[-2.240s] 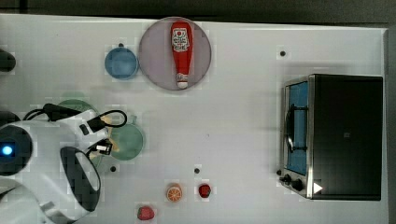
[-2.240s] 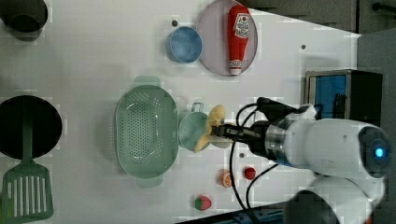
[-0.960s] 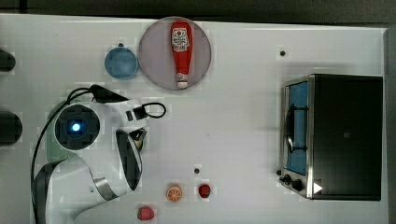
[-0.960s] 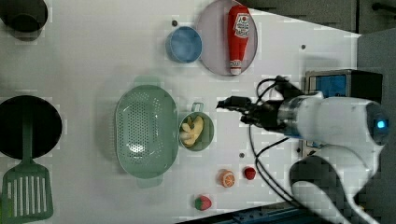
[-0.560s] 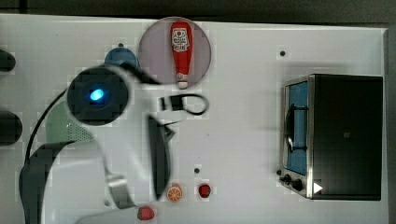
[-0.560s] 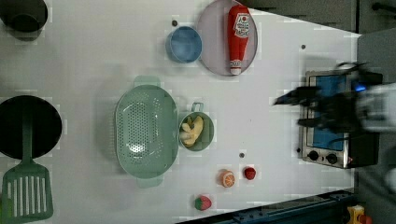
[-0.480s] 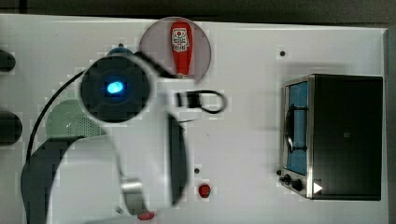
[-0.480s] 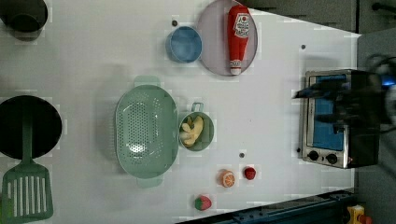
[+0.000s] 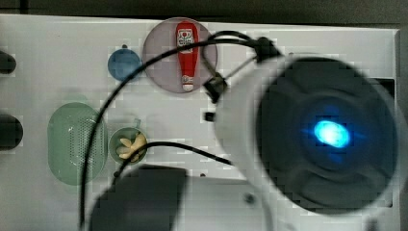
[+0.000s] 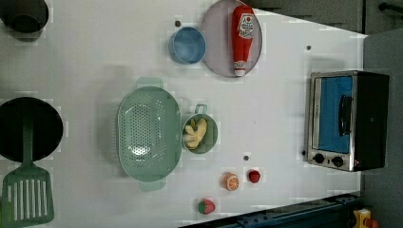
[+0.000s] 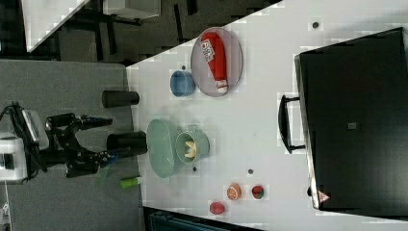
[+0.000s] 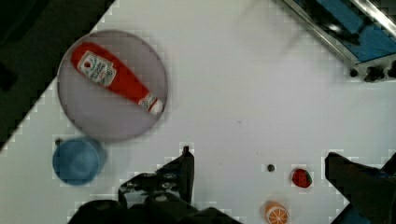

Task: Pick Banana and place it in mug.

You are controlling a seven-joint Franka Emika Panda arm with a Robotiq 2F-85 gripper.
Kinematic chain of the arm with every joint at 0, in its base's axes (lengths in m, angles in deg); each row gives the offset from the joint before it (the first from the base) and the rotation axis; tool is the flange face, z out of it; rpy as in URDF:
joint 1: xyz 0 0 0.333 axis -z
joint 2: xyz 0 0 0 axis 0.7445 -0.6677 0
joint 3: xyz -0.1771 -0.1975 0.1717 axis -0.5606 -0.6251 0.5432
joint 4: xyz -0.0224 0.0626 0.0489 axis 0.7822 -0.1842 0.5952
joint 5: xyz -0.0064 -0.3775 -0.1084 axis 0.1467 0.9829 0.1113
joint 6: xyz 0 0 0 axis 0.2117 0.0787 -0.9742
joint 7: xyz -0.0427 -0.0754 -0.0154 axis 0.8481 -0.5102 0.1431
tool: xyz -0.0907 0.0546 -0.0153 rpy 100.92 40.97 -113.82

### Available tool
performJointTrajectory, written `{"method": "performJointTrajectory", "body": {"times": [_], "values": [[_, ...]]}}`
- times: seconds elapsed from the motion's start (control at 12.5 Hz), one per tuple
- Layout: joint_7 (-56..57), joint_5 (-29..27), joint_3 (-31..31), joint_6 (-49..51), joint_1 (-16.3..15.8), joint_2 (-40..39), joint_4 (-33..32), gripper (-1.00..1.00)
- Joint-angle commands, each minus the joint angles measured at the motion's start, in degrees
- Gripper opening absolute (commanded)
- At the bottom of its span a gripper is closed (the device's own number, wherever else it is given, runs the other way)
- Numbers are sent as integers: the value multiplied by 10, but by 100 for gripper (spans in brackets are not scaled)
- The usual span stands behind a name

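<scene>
One banana [image 10: 196, 133] is lying inside the mug [image 10: 200, 134], its pale lobes sitting below the rim, so the placing looks finished as far as I can judge. The mug is standing upright on the table [image 10: 285, 118], just beside the perforated green basket [image 10: 148, 134] on the left view's left, its short handle pointing toward the blue cup [image 10: 187, 45].

The arm [image 9: 308, 139] is hanging high over the table in the top view, well apart from the mug. In the wrist view the gripper [image 12: 280, 186] is showing its fingers [image 12: 180, 175] spread wide with nothing between them (the bare table and a small strawberry [image 12: 301, 178] are showing through the gap), which fits a hand that is done with its load.

Everything else is sitting untouched: the ketchup bottle [image 10: 242, 38] is lying on its round plate [image 10: 214, 47], the toaster oven [image 10: 347, 121] is standing at the left view's right, and the orange slice [image 10: 231, 181] is resting near the table's edge, out of the arm's way.
</scene>
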Motion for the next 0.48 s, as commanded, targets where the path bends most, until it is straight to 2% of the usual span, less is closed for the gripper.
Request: {"method": "performJointTrajectory", "body": {"times": [0.08, 0.48], "values": [[-18, -1, -1, -3, -5, -14, -16, 100], [-18, -1, -1, -11, -5, -22, -19, 100]]}}
